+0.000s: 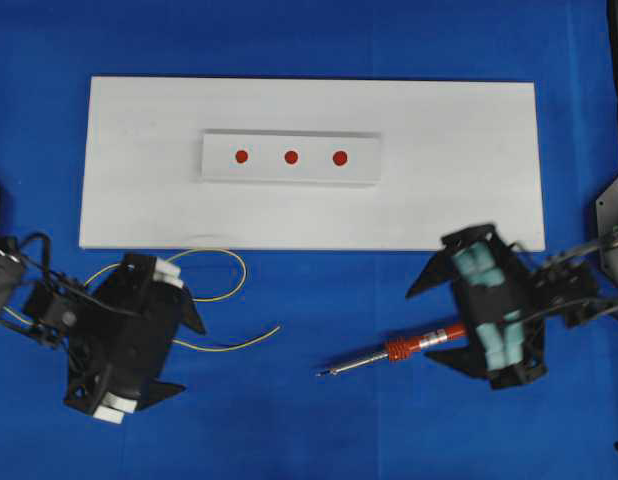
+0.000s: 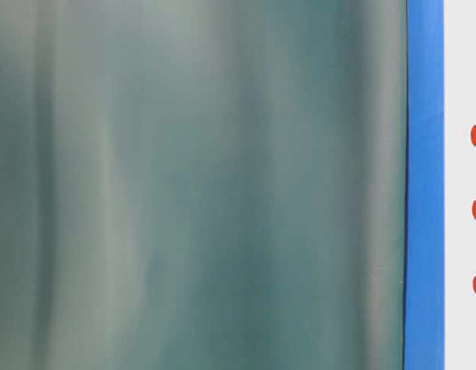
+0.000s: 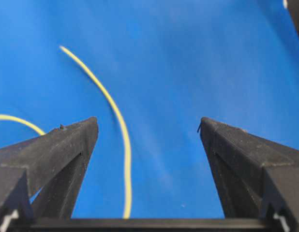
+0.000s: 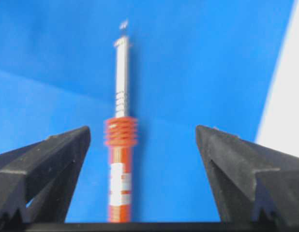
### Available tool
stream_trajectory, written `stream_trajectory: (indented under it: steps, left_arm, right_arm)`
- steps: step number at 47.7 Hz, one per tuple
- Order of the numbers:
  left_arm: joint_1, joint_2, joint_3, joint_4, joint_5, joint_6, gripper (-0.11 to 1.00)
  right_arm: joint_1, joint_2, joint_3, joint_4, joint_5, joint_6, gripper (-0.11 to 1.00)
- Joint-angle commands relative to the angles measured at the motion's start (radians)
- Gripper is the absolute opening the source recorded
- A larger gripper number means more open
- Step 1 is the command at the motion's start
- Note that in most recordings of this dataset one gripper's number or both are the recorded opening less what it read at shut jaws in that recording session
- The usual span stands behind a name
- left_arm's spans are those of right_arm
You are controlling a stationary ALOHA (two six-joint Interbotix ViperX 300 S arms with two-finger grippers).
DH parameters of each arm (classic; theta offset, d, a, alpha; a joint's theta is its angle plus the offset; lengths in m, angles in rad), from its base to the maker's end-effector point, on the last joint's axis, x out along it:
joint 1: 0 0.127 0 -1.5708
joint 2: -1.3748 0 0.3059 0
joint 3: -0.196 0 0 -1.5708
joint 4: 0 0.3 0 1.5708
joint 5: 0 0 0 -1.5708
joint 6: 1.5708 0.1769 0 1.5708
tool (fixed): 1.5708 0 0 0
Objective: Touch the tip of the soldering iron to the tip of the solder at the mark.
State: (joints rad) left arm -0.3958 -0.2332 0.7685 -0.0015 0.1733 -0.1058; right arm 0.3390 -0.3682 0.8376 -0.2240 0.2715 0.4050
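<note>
Between the right tool's (image 4: 142, 137) spread jaws — the soldering iron (image 4: 121, 159).

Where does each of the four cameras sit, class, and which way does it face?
Overhead: looks straight down on the white board, solder, soldering iron, both arms.
Table-level: mostly blocked by a blurred grey-green surface; no robot visible.
Left wrist: looks past the open left pincer at the solder.
Right wrist: looks past the open right pincer along the soldering iron.
Shared: overhead and table-level both show the three red marks.
</note>
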Motion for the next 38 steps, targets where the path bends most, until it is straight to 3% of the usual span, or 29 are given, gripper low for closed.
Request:
stream_trajectory:
  steps: [1, 14, 23, 28, 38]
  left_arm:
    - [0.038, -0.075, 0.005, 0.002, 0.005, 0.021, 0.81]
    - [0.212, -0.267, 0.071, 0.002, -0.032, 0.138, 0.80]
    - [0.333, -0.414, 0.166, 0.002, -0.106, 0.187, 0.80]
    - [0.368, -0.502, 0.221, 0.003, -0.117, 0.195, 0.80]
    - [0.382, -0.680, 0.368, 0.002, -0.158, 0.183, 0.80]
  right_arm:
    - [-0.044, -0.074, -0.025, -0.043, 0.025, 0.002, 0.85]
    - [-0.252, -0.247, 0.009, -0.137, 0.003, 0.003, 0.85]
    - [-0.387, -0.347, 0.061, -0.173, -0.028, 0.003, 0.85]
    - [-0.426, -0.413, 0.118, -0.175, -0.038, 0.003, 0.85]
    - [-0.436, -0.543, 0.259, -0.149, -0.104, 0.018, 0.85]
